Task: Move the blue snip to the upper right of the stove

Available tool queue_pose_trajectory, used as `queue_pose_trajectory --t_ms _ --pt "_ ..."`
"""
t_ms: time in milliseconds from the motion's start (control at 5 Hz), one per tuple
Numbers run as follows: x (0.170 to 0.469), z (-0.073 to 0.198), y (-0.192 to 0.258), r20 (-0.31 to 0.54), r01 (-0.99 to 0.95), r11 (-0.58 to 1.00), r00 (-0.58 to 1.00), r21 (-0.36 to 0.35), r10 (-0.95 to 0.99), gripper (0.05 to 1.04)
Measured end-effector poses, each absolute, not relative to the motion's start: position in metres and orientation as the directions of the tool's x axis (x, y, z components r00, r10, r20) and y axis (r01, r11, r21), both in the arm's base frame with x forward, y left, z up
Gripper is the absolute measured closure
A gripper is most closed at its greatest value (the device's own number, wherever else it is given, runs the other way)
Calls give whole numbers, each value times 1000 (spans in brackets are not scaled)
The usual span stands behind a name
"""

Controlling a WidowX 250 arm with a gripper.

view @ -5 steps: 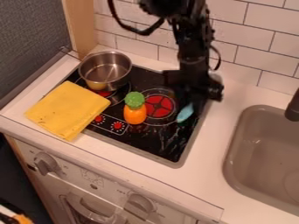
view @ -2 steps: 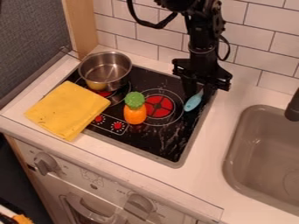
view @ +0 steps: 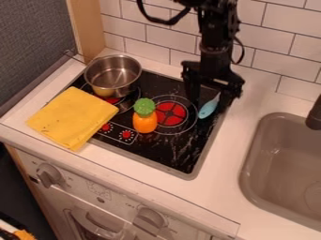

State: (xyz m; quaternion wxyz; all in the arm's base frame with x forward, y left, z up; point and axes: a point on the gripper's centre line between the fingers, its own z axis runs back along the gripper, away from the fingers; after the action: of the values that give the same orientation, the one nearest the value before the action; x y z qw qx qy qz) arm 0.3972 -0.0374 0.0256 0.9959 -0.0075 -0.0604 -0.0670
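Observation:
The blue snip (view: 209,108), a light blue piece with a rounded front end and a narrow rear end, rests at the right side of the black stove (view: 179,152), close to the back right corner. Over that corner hangs my gripper (view: 210,102), low to the surface. Its two fingers stand apart and it is open, with the snip's narrow end in the space between them. Whether a finger touches the snip I cannot tell.
A metal pot (view: 113,75) stands at the stove's back left, with a yellow cloth (view: 72,117) in front. An orange toy with a green top (view: 145,116) sits mid-stove. The sink (view: 282,164) is at the right, the tiled wall (view: 270,56) behind.
Compared with a second ago, the blue snip lies farther right and back. My gripper first shifted right and back, then slightly left and down, and its fingers have spread.

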Motion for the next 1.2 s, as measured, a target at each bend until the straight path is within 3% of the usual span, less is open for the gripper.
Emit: queue_pose_trajectory --t_ms 200,400,600,1200 --pt "397 61 -33 148 151 988 977 12 -151 83" --pt "388 67 -31 93 176 984 980 10 -176 83" --pt "380 87 -30 129 182 983 975 6 -181 83" --pt "372 79 -21 116 236 971 964 32 -238 83"
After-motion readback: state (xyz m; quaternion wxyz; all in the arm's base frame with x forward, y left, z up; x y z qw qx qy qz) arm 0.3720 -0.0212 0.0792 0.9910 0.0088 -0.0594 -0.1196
